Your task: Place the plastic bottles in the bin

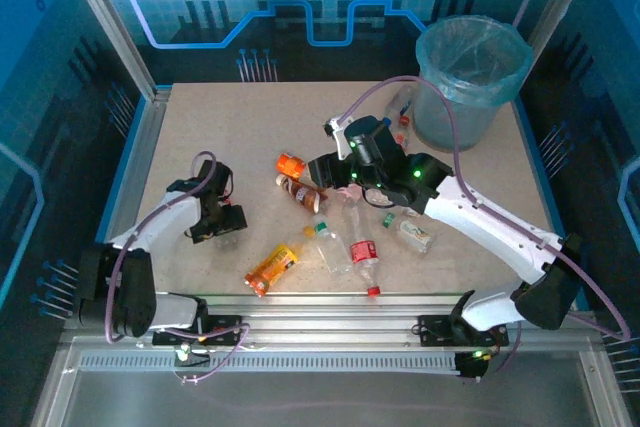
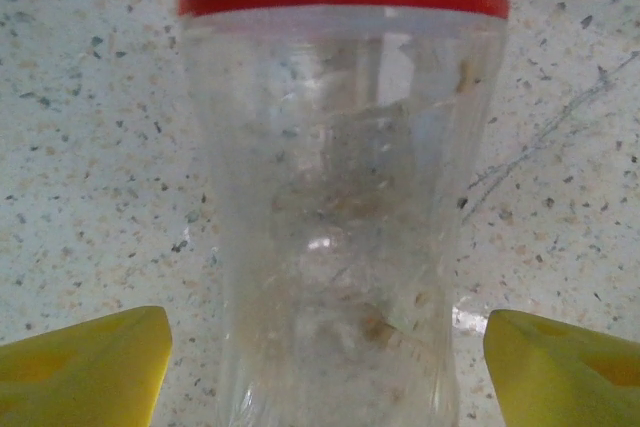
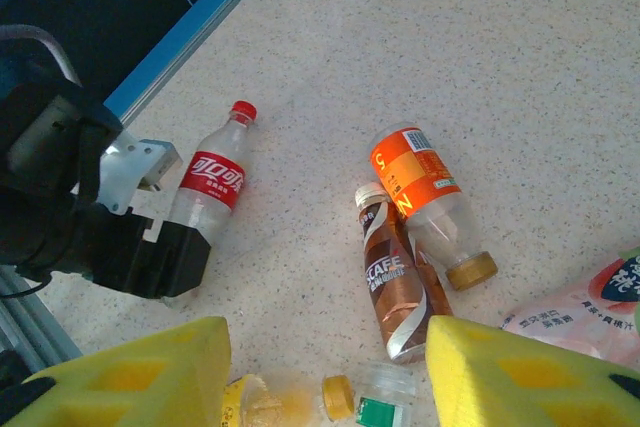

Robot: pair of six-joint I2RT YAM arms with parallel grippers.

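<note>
Left fingers [image 2: 90,367] flank red-labelled bottle [image 2: 340,197], seemingly with gaps both sides.

Scattered flat bottles [image 1: 365,255], upright lined bin [image 1: 482,119]

The speckled beige worktop [image 1: 250,137] carried the bin [image 1: 462,125] at its far right corner. Several plastic bottles [image 1: 325,242] lay on their sides near the centre: an orange-labelled bottle [image 1: 291,164], a brown bottle [image 1: 302,193], a red-labelled bottle [image 1: 364,253] and a yellow bottle [image 1: 272,267].

The red-labelled bottle [image 2: 340,197] runs off the left wrist view at 12 and 6 o'clock. In the right wrist view a pink-labelled bottle [image 3: 585,312] is cut at 4 o'clock, a yellow-capped bottle [image 3: 295,399] at 6.
</note>
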